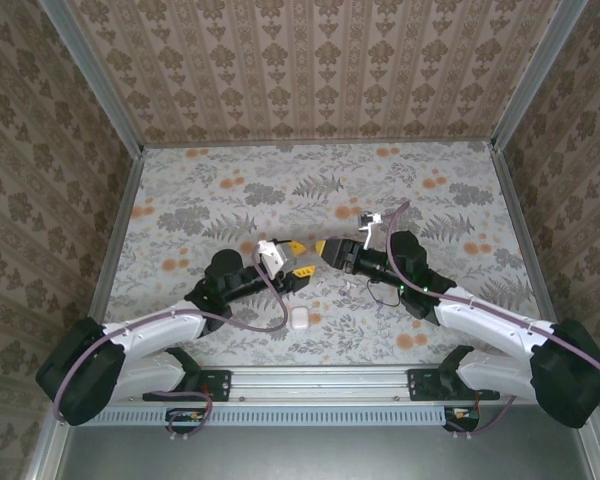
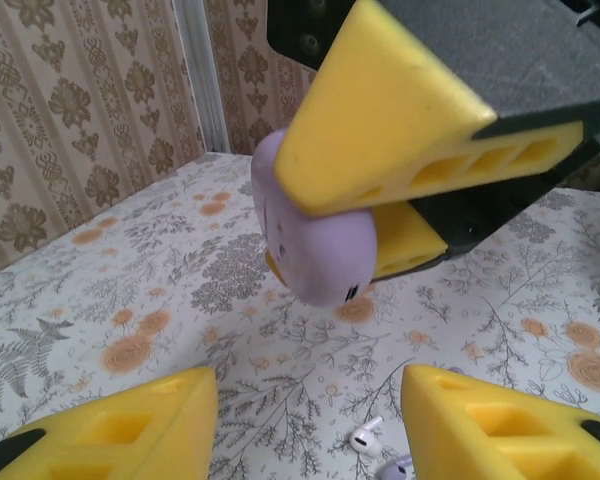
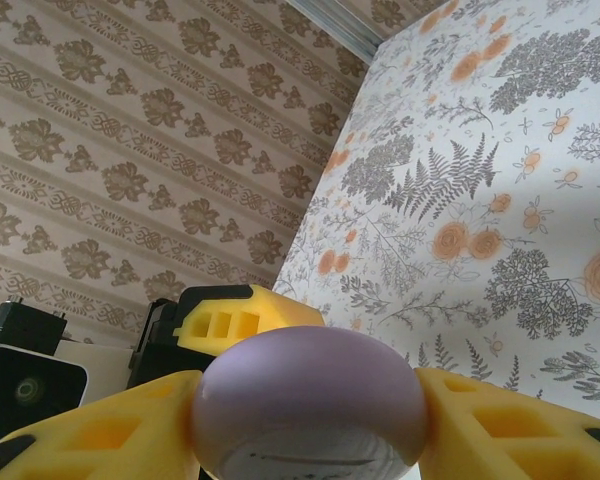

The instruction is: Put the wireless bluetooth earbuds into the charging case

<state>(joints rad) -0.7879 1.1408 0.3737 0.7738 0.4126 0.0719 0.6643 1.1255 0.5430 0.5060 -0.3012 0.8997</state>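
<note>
Your right gripper [image 1: 324, 250] had its yellow fingers clamped on a rounded lilac object [image 2: 315, 250], holding it clear of the floral table [image 1: 230, 190]. Your left gripper [image 2: 308, 385] faced that lilac object from just beside it, its jaws standing apart with nothing between them. On the table below the lilac object lay one white earbud [image 2: 365, 437]. A second small piece [image 2: 395, 468] sat just beside the earbud, but the frame edge cut it off, so you could not tell what it was. The white charging case [image 1: 299, 318] rested on the table on the arm-base side of the lilac object, apart from it, untouched by either gripper.
</note>
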